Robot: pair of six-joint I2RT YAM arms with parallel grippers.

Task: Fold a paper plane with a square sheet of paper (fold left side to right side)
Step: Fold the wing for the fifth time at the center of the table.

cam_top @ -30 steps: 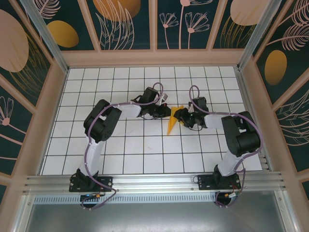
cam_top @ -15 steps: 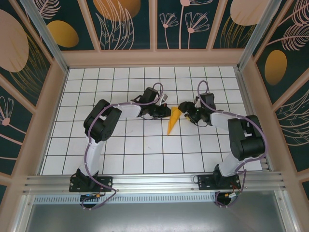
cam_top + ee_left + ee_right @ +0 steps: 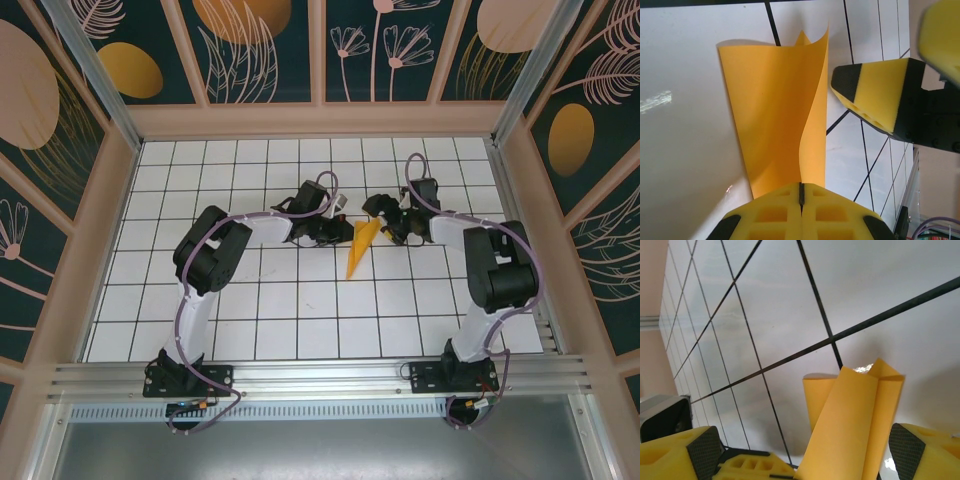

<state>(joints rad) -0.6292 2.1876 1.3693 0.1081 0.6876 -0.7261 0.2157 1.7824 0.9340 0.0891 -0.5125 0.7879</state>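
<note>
The orange-yellow sheet is folded into a narrow pointed paper plane (image 3: 356, 250). It lies mid-table with its tip toward the near edge. My left gripper (image 3: 346, 232) is shut on its wide end. In the left wrist view the yellow fingers (image 3: 780, 220) pinch the paper plane (image 3: 775, 110), whose flaps curl upward. My right gripper (image 3: 381, 220) stands open just right of that wide end. In the right wrist view the paper plane (image 3: 855, 430) rises between the spread right gripper (image 3: 802, 452), touching neither pad that I can see.
White grid-tiled table (image 3: 300, 310) inside a frame with patterned walls. The right gripper's yellow finger (image 3: 880, 97) hangs close to the paper's right edge. The left fingers (image 3: 752, 467) sit low at the left of the paper. Both arm bases stand at the near edge.
The right gripper has opened, let go of the paper's wide end and moved toward the back of the table. The left gripper stays shut on the plane, which has barely moved.
</note>
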